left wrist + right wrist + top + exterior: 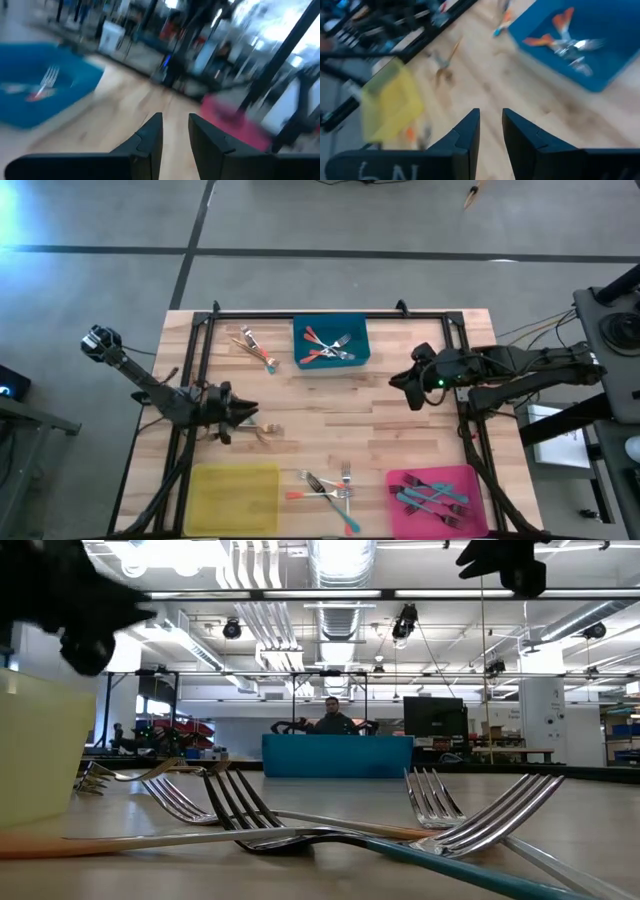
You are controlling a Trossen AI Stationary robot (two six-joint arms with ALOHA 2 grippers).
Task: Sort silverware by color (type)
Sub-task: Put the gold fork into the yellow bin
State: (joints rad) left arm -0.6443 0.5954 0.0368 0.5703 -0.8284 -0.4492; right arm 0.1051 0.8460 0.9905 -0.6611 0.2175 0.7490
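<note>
Desk [400, 430]: light wood planks, centre frame | room: grey floor [330, 215] above | left tool [243, 411], right tool [400, 380]: fingers narrowly parted, grasping nothing.

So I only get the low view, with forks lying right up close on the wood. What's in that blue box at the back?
Observer: The flat blue rectangular bin holds small forks with red-orange handles.
Operator: And the yellow wall on my left?
Observer: That is a flat yellow rectangular bin; from above, nothing shows in it.
Operator: Where are the teal ones going?
Observer: Several teal-handled forks lie in a flat pink rectangular bin at the table's near right corner, outside your picture.
</note>
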